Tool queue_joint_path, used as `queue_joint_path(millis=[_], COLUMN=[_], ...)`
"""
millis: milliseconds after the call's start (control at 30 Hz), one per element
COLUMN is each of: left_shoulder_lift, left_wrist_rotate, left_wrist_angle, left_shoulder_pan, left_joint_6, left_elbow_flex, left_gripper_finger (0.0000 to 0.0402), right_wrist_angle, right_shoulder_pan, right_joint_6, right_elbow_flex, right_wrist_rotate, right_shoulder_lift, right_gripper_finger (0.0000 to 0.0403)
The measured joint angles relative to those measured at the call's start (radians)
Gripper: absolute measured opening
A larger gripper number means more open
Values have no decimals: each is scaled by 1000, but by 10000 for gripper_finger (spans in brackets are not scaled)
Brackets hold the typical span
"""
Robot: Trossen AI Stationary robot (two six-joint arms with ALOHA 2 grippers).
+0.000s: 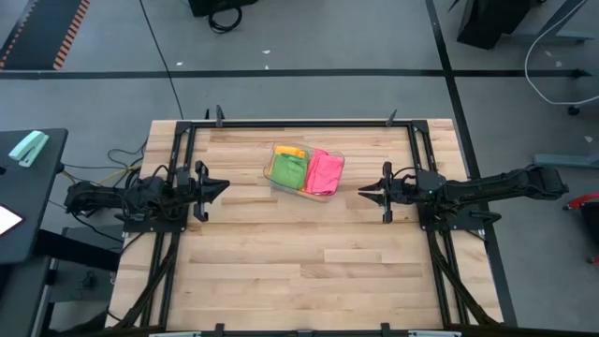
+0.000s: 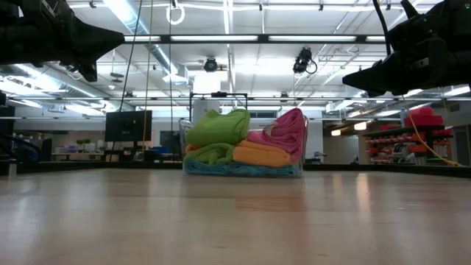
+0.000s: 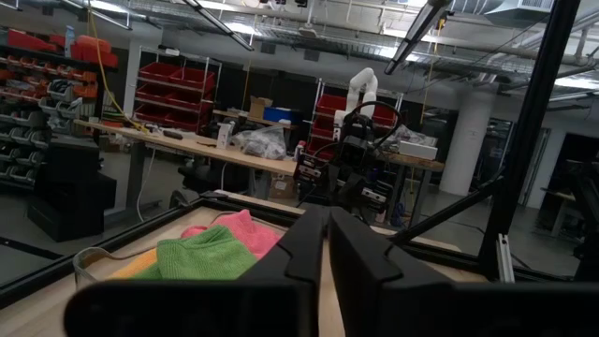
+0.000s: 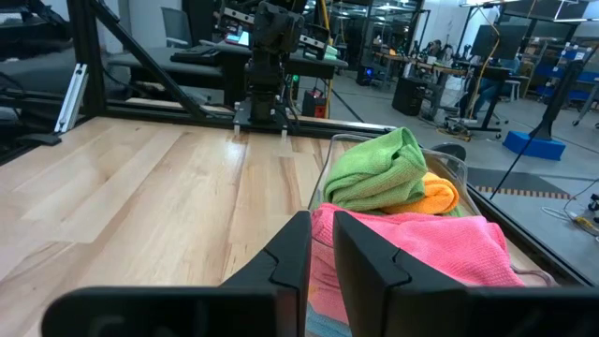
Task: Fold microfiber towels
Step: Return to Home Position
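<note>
A clear plastic tray [image 1: 338, 160] at the table's far middle holds a pile of towels: green [image 1: 287, 169], pink [image 1: 325, 172], orange [image 1: 291, 150] and, in the low view, a blue one [image 2: 221, 168] at the bottom. My left gripper [image 1: 225, 185] is shut, above the table to the left of the tray. My right gripper [image 1: 361, 192] is shut, above the table to the right of the tray. The towels also show in the left wrist view [image 3: 208, 253] and the right wrist view [image 4: 388, 173].
A black frame [image 1: 299, 123] runs along the table's far and side edges. Bare wooden tabletop [image 1: 299, 271] lies between the tray and the near edge. Cables and a dark stand [image 1: 28, 187] lie off the table's left side.
</note>
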Motion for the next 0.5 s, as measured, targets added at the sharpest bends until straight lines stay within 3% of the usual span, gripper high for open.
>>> queue_joint_path(millis=[500], left_shoulder_lift=[0], left_wrist_rotate=[0], left_wrist_angle=[0], left_shoulder_pan=[0], left_joint_6=[0], left_elbow_flex=[0], left_gripper_finger=[36], right_wrist_angle=[0], right_shoulder_pan=[0], right_joint_6=[0], right_elbow_flex=[0], right_wrist_rotate=[0], right_shoulder_lift=[0], right_gripper_finger=[58])
